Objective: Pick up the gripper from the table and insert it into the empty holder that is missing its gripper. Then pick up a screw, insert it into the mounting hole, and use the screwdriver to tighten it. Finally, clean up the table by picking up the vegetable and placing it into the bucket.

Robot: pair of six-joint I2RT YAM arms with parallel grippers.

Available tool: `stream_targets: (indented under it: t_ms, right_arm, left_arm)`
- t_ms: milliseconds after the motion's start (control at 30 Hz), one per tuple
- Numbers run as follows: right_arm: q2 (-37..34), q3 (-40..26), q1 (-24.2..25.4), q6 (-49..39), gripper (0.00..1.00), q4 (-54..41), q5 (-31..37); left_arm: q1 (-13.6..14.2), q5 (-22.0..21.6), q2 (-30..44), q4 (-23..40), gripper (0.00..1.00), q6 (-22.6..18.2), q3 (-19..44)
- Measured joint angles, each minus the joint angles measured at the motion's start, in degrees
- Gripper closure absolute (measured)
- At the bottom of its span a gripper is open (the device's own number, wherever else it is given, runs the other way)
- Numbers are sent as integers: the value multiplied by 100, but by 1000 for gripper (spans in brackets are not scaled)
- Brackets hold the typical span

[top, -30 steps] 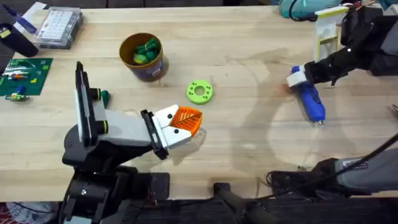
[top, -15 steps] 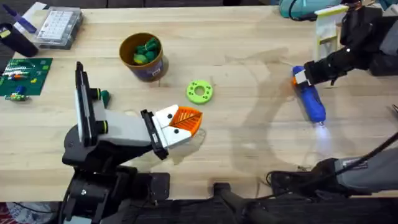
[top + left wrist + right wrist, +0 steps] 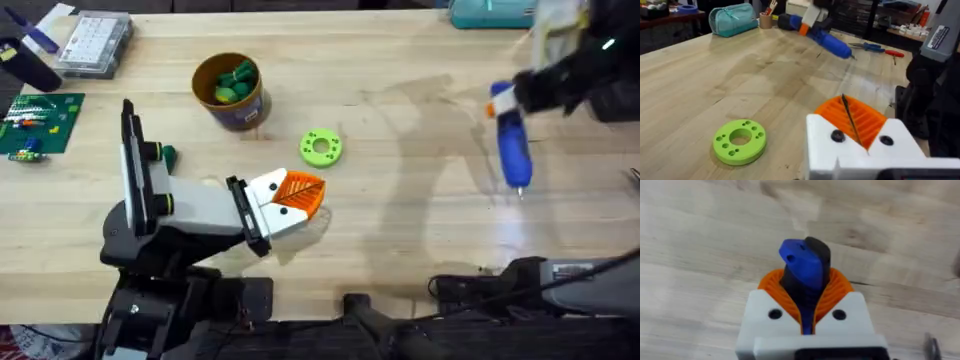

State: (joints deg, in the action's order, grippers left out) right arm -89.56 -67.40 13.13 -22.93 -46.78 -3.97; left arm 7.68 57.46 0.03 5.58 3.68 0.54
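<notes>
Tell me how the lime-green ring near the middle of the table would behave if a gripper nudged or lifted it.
The green ring lies flat on the table, so a nudge would probably slide it rather than roll it. It looks like a thick, solid plastic disc, likely stiff and fairly light. Its low edge may make pinching from above awkward; the centre hole could offer a grip.

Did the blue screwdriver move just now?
Yes. The screwdriver, held in the right gripper, has shifted toward the table's far edge, nearer the teal pouch, and seems lifted off the wood.
</notes>
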Motion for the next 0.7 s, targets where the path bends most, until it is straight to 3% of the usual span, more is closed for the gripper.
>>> stream_targets:
  t_ms: [267, 700]
  right_arm:
    - [428, -1443, 0, 21, 931, -1121, -115]
    - [1230, -2340, -20, 208, 935, -1149, -1048]
  left_arm:
    - [2, -1, 0, 0, 982, 0, 0]
    - [0, -1, 0, 0, 982, 0, 0]
